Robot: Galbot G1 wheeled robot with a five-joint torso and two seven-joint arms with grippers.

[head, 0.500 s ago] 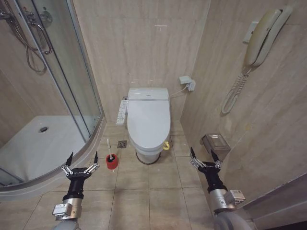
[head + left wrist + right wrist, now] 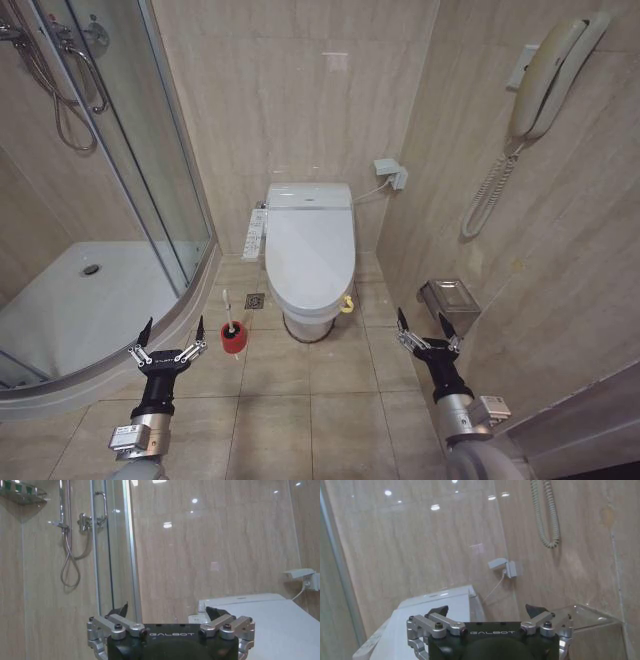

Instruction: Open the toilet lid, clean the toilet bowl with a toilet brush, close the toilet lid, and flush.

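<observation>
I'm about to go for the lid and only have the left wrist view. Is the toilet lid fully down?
Observer: Yes, in the head view the toilet lid lies closed over the whole seat.
Operator: Where is the brush?
Observer: The toilet brush stands in its red holder on the floor, on the robot's left of the toilet and just ahead of the left gripper.
Operator: And the right arm?
Observer: The right gripper hovers low to the right of the toilet, fingers open and empty.

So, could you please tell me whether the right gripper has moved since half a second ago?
No. The right gripper hangs open at the same spot beside the metal wall-mounted tissue box.
</observation>
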